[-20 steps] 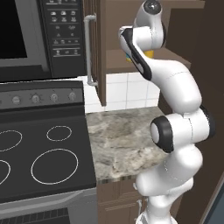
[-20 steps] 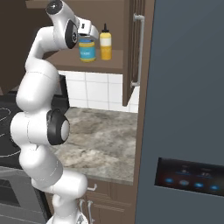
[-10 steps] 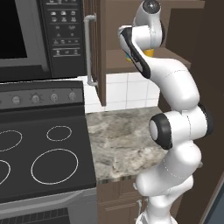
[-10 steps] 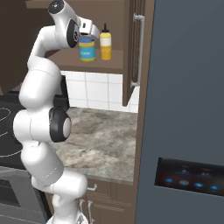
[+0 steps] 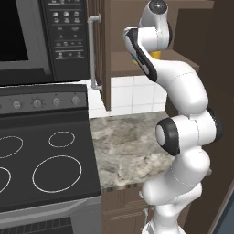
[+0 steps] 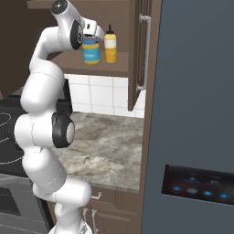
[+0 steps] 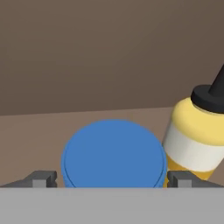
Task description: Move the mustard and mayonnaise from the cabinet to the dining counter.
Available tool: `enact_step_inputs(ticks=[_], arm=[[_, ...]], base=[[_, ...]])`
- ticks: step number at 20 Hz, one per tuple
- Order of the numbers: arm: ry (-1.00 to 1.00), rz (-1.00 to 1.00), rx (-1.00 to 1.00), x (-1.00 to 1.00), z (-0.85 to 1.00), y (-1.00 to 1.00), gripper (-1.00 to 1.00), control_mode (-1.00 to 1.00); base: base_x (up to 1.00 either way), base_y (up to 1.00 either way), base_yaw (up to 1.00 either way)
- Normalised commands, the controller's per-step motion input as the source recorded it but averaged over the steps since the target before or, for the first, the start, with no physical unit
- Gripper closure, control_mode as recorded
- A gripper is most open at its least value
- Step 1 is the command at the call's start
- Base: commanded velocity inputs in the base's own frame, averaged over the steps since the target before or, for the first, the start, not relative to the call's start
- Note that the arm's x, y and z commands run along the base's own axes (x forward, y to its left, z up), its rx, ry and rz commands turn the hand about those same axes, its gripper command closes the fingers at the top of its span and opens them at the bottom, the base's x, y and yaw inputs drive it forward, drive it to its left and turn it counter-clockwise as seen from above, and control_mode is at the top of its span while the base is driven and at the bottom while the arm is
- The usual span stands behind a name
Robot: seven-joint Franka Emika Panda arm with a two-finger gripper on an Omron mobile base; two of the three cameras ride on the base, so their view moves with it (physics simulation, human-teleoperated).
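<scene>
The pincer (image 7: 112, 178) stands released, straddling the rigid, likely smooth mayonnaise jar (image 7: 113, 153); grasping its sides below the lid looks best.

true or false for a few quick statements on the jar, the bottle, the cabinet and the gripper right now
1. The mayonnaise stands on the cabinet shelf. True.
2. The mustard lies tipped on the marble worktop. False: it stands upright on the shelf beside the jar.
3. The gripper is shut on the mustard. False: it is open, its fingertips at either side of the jar's blue lid.
4. The cabinet door is open. True.
5. The mayonnaise lid is red. False: it is blue.
</scene>
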Motion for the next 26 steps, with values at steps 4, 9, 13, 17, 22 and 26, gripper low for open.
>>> enact_step_inputs(ticks=[4,9,13,17,22,26], arm=[[0.0,0.0,0.0,0.0,-0.08,0.0,-1.0,-1.0],[0.0,0.0,-0.02,0.0,-0.06,-0.01,-1.0,-1.0],[0.0,0.0,-0.03,0.01,-0.03,-0.01,-1.0,-1.0],[0.0,0.0,-0.05,0.07,-0.02,-0.02,-1.0,-1.0],[0.0,0.0,-0.06,0.13,0.0,0.0,-1.0,-1.0],[0.0,0.0,-0.01,0.14,0.0,0.0,-1.0,-1.0]], base=[[0.0,0.0,0.0],[0.0,0.0,0.0],[0.0,0.0,0.0],[0.0,0.0,0.0],[0.0,0.0,0.0],[0.0,0.0,0.0]])
